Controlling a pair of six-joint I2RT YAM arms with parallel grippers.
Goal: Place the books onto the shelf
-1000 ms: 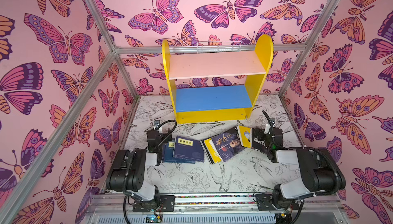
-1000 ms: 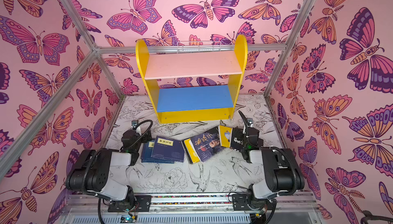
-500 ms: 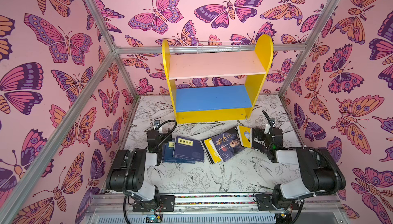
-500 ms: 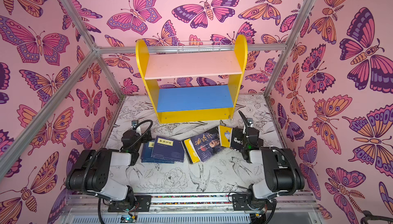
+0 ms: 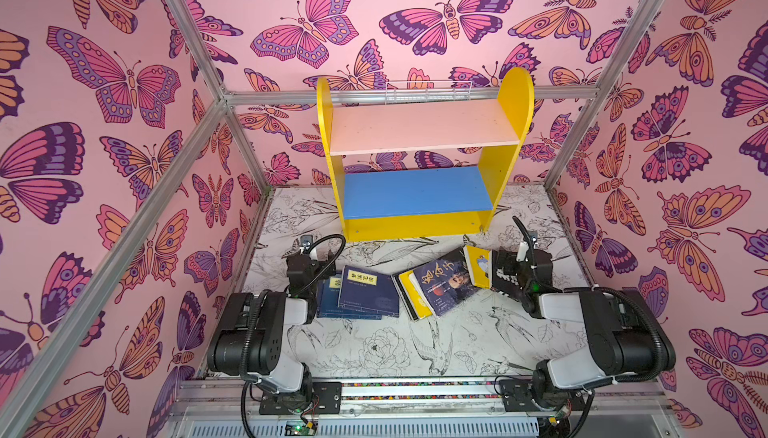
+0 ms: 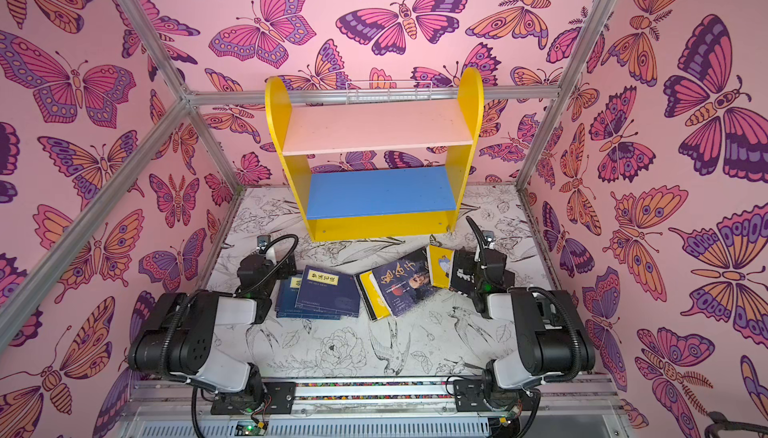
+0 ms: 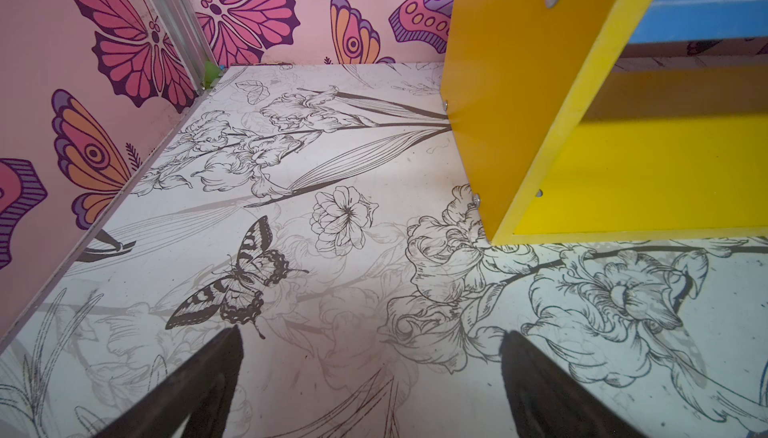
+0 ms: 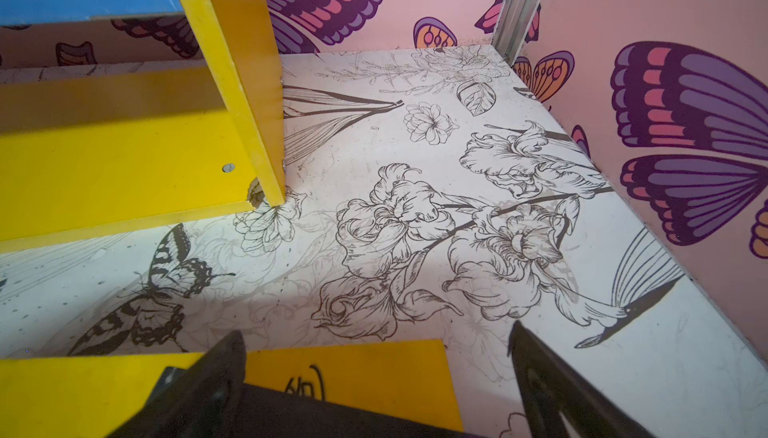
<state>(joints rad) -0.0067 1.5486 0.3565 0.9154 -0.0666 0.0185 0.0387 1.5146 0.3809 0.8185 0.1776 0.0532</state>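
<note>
I am holding my left gripper (image 7: 372,377) spread wide, its two dark fingers (image 7: 195,390) framing bare tabletop and grasping nothing. It is hovering low over the floral-printed table (image 5: 374,344), just beside the left edge of the navy blue books (image 5: 365,292), which are lying flat in a small overlapping stack with yellow title labels facing up.

I am keeping my right gripper (image 8: 376,386) equally wide apart, and it too is empty. Between and under its fingers a yellow book (image 8: 365,373) and a black book (image 8: 291,411) are lying on the table; whether a finger is touching them I cannot tell. In both top views the dark book with a face and calligraphy (image 6: 405,282) is resting tilted across another yellow book (image 5: 409,294), between my two arms.

The shelf (image 5: 419,153) is standing upright at the back of the table, its pale pink upper board and blue lower board carrying no books. Pink walls printed with butterflies (image 6: 266,28) are enclosing the table on three sides, with aluminium frame bars (image 5: 195,36) running along the corners.
</note>
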